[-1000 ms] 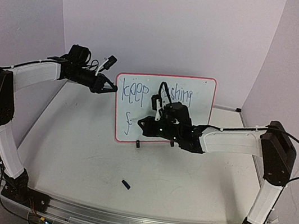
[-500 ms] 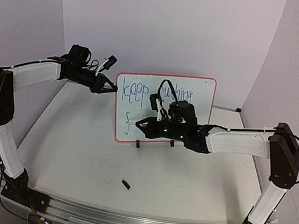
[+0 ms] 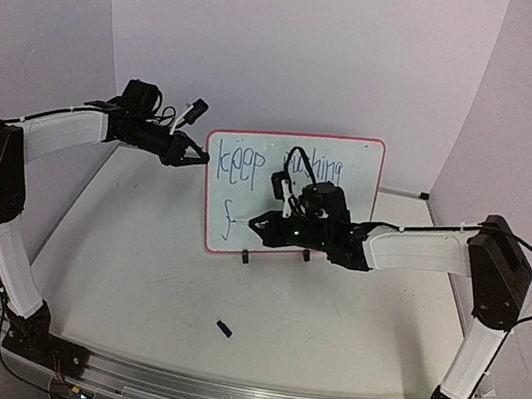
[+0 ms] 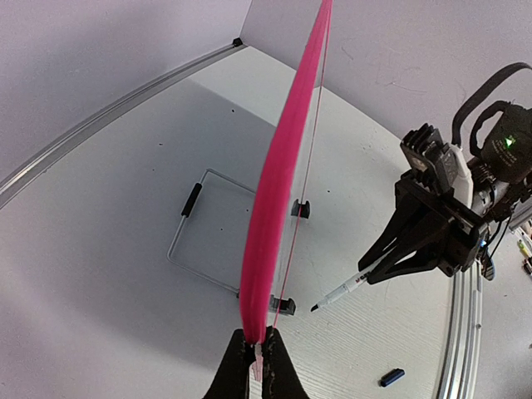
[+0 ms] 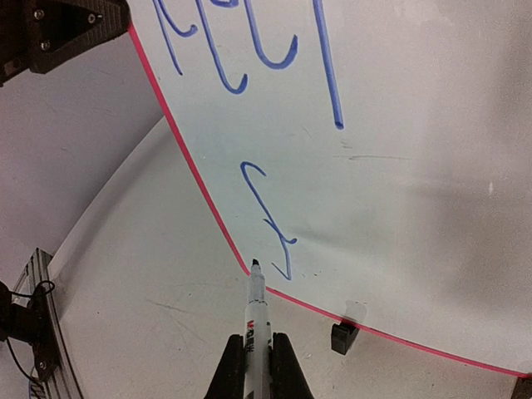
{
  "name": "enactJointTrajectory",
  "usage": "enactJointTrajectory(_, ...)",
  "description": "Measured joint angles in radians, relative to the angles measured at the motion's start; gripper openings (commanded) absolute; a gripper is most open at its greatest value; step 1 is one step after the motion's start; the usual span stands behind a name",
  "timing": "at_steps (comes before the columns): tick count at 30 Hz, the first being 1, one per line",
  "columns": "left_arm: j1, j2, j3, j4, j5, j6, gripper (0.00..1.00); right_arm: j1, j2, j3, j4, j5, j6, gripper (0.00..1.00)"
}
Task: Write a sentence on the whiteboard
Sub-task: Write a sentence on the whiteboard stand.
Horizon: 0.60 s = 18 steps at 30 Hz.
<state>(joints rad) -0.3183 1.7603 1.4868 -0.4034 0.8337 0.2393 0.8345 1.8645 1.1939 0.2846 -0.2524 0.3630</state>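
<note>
White rectangular whiteboard with red-pink rim [image 3: 356,173] standing, blue handwritten lettering [image 3: 241,162] "keep" plus lone "f", left gripper [image 4: 253,367] clamped on its rim, right gripper [image 5: 253,362] gripping white-barrelled black-tipped marker [image 5: 256,299], tip beside "f".

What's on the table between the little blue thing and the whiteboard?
Nothing: in the top view, only bare white table lies between the little blue thing and the whiteboard.

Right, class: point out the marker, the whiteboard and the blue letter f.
marker [image 5: 257,307], right wrist view, white barrel.
whiteboard [image 3: 363,159], top view, bare upper right face.
letter f [image 5: 268,224], right wrist view, its stem.
</note>
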Motion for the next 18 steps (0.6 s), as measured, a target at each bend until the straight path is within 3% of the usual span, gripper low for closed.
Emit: enactJointTrajectory(18, 0.0, 0.0, 0.0, 0.0, 0.0, 0.0, 0.0, 0.0, 0.019, 0.016, -0.017, 0.157, 0.009, 0.0)
